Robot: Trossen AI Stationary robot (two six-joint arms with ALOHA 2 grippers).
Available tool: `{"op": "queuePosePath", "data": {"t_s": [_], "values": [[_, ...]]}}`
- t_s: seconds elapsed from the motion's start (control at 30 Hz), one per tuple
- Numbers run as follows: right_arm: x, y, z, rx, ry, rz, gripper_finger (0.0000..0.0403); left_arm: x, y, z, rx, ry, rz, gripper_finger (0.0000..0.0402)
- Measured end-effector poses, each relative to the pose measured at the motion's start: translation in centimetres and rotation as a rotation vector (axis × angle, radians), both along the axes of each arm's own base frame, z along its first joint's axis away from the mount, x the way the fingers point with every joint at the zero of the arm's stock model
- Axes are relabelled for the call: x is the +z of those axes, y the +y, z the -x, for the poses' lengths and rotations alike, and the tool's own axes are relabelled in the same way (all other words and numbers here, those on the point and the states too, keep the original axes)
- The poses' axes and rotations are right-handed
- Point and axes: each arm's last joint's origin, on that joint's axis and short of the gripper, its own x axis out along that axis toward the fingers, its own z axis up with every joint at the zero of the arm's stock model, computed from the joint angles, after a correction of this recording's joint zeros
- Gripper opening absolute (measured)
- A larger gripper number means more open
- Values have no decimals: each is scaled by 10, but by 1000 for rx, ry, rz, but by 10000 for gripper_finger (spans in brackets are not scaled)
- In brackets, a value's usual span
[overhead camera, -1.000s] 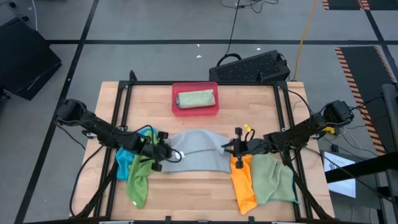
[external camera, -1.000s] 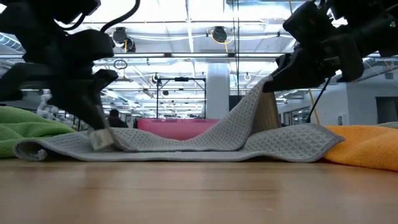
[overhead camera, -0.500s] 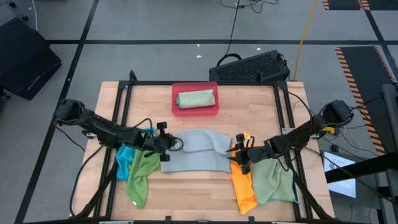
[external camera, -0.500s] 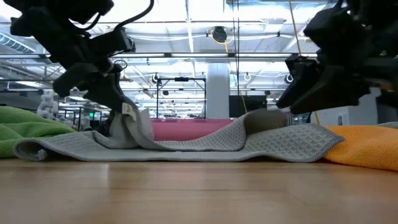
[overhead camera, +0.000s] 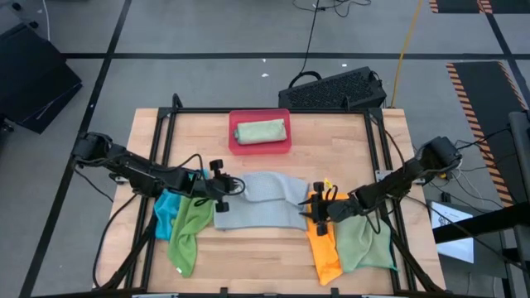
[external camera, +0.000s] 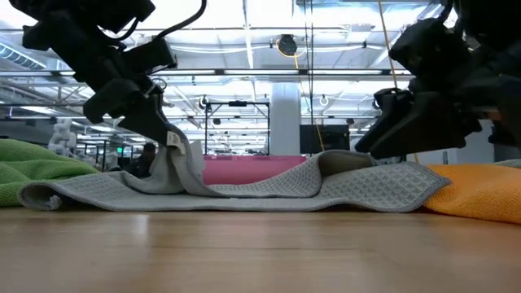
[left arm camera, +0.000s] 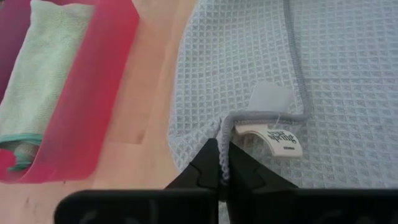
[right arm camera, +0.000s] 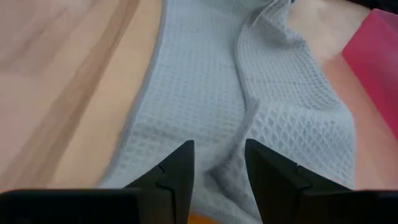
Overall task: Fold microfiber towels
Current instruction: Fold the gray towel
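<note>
Here, left tool (left arm camera: pixel 219 163) clenched on grey towel (overhead camera: pixel 263 201) edge (label beside); right tool (right arm camera: pixel 217 163) released at its right edge, grey towel in front.

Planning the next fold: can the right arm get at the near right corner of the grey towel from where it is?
Probably yes. The right hand is open, just off the grey towel, above the orange towel; nothing lies between. The left hand pinches the opposite edge.

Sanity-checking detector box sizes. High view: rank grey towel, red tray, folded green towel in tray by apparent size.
1. grey towel, partly folded, largest
2. red tray
3. folded green towel, lying inside the tray, smallest

All lie at table height, so nearness barely skews this.
</note>
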Motion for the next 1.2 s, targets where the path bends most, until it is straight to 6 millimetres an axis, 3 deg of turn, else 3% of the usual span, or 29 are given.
{"op": "queuePosePath", "data": {"t_s": [0.27,0.43,0.67,0.9,1.2], "values": [[-3,6,4,-215,-85,8,185,0,0,0,-4,2,5,6],[-2,9,3,-181,-91,-45,220,0,0,0,-4,1,4,8],[-11,10,2,-192,-64,-82,217,0,0,0,-2,-1,7,11],[-29,7,-2,-342,-103,-37,169,1,0,-1,-8,-13,16,11],[-23,5,0,-331,-99,8,13,3,-4,-2,-27,-30,18,8]]}}
